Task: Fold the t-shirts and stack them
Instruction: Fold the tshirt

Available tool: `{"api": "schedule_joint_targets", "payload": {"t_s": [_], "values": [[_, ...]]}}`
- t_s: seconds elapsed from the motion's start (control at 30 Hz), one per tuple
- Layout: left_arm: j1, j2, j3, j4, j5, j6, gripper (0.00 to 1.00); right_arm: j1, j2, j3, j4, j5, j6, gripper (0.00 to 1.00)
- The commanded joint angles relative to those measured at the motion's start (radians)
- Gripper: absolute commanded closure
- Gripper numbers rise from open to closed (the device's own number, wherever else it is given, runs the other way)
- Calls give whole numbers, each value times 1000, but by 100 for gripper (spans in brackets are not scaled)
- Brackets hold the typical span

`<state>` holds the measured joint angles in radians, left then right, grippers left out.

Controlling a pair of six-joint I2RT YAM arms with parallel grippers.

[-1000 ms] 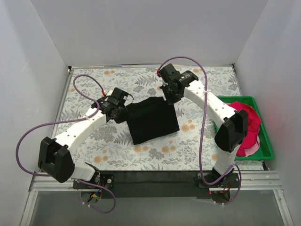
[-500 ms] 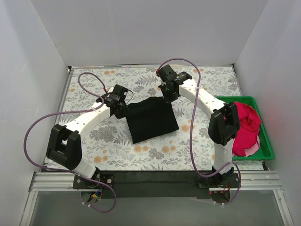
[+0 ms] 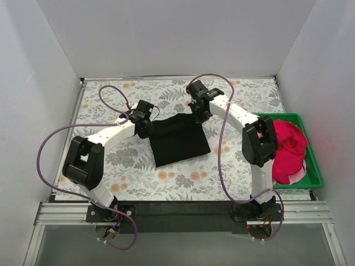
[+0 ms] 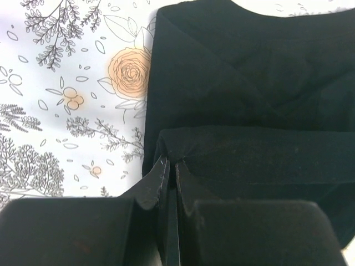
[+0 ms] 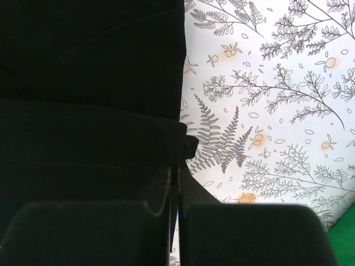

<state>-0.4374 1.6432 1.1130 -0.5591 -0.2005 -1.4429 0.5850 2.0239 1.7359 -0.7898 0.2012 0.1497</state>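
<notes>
Flowered table [image 3: 111, 160] spreads under me; my left claw [image 4: 169, 166] is pinched tight on the far left corner of the black shirt [image 3: 180, 141], and my right claw [image 5: 175, 160] grips its far right corner, so the fold should carry evenly. At the right, the red shirt [image 3: 288, 147] waits in the green crate [image 3: 312, 172].
</notes>
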Motion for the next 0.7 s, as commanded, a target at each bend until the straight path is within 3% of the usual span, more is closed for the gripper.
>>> {"api": "schedule_joint_targets", "payload": {"t_s": [0.0, 0.17, 0.3, 0.33, 0.37, 0.5, 0.6, 0.63, 0.67], "values": [[31, 6, -8, -10, -112, 36, 100, -36, 16, -4, 21, 63, -24, 99], [35, 15, -9, 5, -120, 36, 100, -39, 30, 4, 31, 55, -24, 99], [37, 43, -2, 21, -131, 55, 94, -40, 45, -2, 32, 52, -12, 97], [37, 49, 1, 30, -131, 61, 91, -42, 44, -6, 34, 52, -9, 95], [37, 50, 4, 33, -132, 65, 85, -42, 39, -7, 34, 56, 5, 84], [37, 23, 22, 36, -152, 93, 73, -47, -8, -3, 41, 53, 24, 64], [35, -43, 37, 37, -157, 119, 65, -47, -71, -10, 60, 44, 19, 59], [35, -69, 34, 37, -152, 136, 56, -47, -85, -13, 64, 41, 17, 59], [32, -124, 33, 45, -148, 145, 54, -47, -100, -30, 70, 20, 14, 59]]}}
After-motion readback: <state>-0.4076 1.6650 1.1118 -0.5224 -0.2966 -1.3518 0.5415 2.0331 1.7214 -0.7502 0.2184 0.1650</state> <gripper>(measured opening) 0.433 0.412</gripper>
